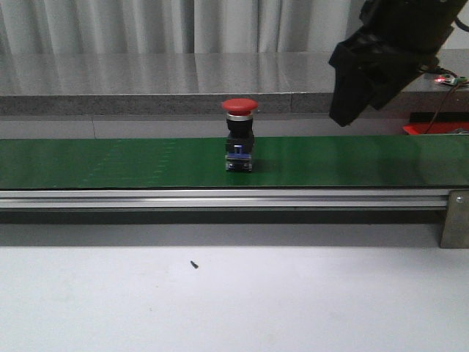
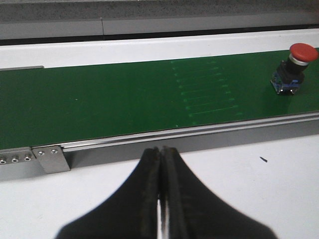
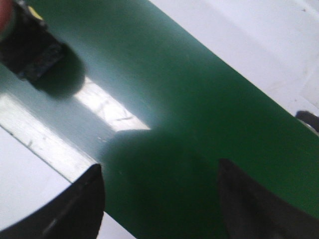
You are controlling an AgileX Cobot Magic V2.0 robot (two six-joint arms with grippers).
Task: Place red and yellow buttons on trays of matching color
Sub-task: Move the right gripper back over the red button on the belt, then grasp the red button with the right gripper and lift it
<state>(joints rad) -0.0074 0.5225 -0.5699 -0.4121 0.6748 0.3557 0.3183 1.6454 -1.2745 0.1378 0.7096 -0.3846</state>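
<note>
A red button (image 1: 239, 136) with a black and blue base stands upright on the green belt (image 1: 110, 161). It also shows in the left wrist view (image 2: 293, 68) and, blurred, at the corner of the right wrist view (image 3: 27, 45). My right gripper (image 1: 359, 103) hangs open above the belt, to the right of the button and apart from it, its jaws (image 3: 159, 174) wide with nothing between them. My left gripper (image 2: 162, 152) is shut and empty over the white table in front of the belt. A red tray (image 1: 436, 128) shows partly at the far right. No yellow button or yellow tray is in view.
The belt's metal rail (image 1: 220, 198) runs along its front edge, with a bracket (image 1: 454, 220) at the right end. White table (image 1: 220, 301) lies in front, with a small dark speck (image 1: 194, 264) on it. A grey ledge (image 1: 146, 103) runs behind the belt.
</note>
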